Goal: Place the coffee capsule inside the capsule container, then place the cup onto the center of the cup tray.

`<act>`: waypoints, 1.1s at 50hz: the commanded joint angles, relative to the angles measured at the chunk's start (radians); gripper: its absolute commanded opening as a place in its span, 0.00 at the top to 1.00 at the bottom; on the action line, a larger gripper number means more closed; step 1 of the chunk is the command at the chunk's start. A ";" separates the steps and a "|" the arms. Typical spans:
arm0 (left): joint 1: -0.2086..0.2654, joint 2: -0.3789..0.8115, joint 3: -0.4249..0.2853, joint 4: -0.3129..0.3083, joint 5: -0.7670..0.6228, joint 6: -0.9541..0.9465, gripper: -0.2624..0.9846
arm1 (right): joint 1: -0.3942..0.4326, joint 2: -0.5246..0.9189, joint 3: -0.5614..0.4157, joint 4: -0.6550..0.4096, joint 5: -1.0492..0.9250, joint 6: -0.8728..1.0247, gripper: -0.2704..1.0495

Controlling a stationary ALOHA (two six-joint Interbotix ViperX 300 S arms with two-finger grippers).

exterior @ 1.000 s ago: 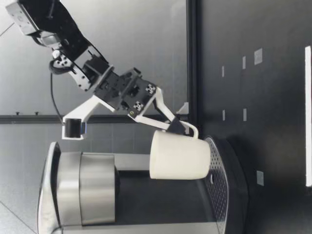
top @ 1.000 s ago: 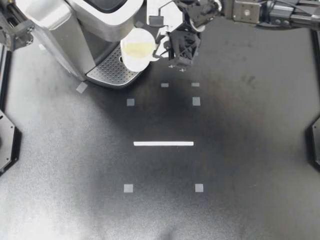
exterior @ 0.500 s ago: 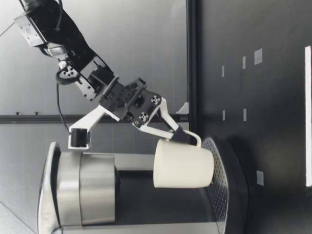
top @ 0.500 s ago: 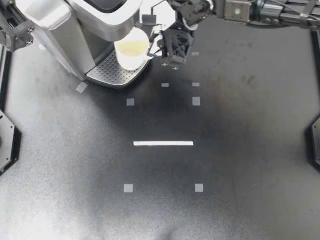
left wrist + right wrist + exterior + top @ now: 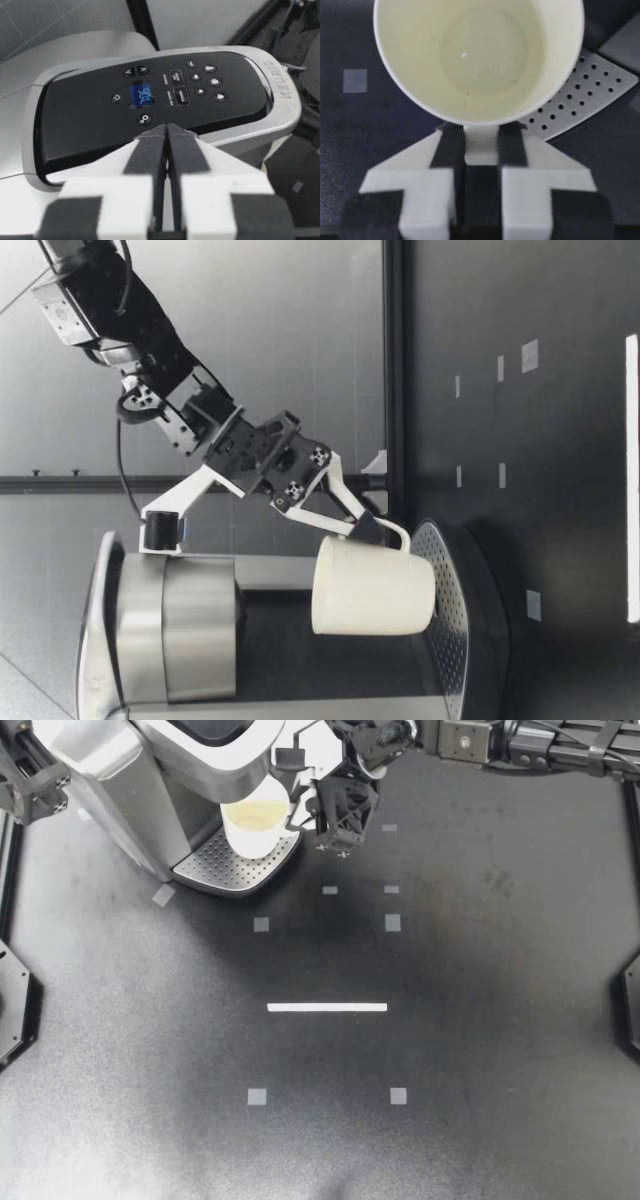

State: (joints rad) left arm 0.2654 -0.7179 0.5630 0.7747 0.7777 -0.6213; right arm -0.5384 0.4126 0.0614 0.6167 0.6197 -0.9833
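Over the last second the right claw (image 5: pixel 308 817) has carried the cup (image 5: pixel 255 825) inward from the outer edge of the machine (image 5: pixel 120 780) and lowered it. The cup now sits under the machine's head and over its tray (image 5: pixel 215 870). From the low view the cup's base (image 5: pixel 432 585) is very close to the tray (image 5: pixel 455 630), a little tilted, and I cannot tell whether it touches yet. That puts the cup step near its end, I judge: what is left is to settle it flat near the tray's middle and let go. The right claw is closed to a narrow gap, and its two fingers (image 5: pixel 449 145) pinch the handle (image 5: pixel 481 145) from both sides; the cup is empty. The left claw (image 5: pixel 161 150) hangs above the machine's button panel (image 5: pixel 150 100) with its fingers pressed together, holding nothing. No capsule shows in any view, so I cannot judge that part of the task from here.
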 commanded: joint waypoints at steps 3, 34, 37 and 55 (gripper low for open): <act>0.000 -0.006 -0.009 0.005 -0.003 0.000 0.75 | 0.014 -0.018 -0.037 0.003 0.003 0.003 0.73; -0.002 -0.015 0.005 0.005 -0.031 -0.005 0.75 | 0.005 -0.067 -0.005 0.003 0.000 0.006 0.34; -0.002 -0.015 0.005 0.005 -0.046 -0.005 0.75 | -0.005 -0.086 0.017 0.003 -0.002 0.006 0.34; 0.023 0.031 -0.006 0.008 -0.130 -0.009 0.75 | -0.026 -0.221 0.195 0.003 -0.074 -0.006 0.34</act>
State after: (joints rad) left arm 0.2700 -0.6995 0.5783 0.7777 0.6734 -0.6289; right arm -0.5538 0.2562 0.2378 0.6167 0.5614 -0.9910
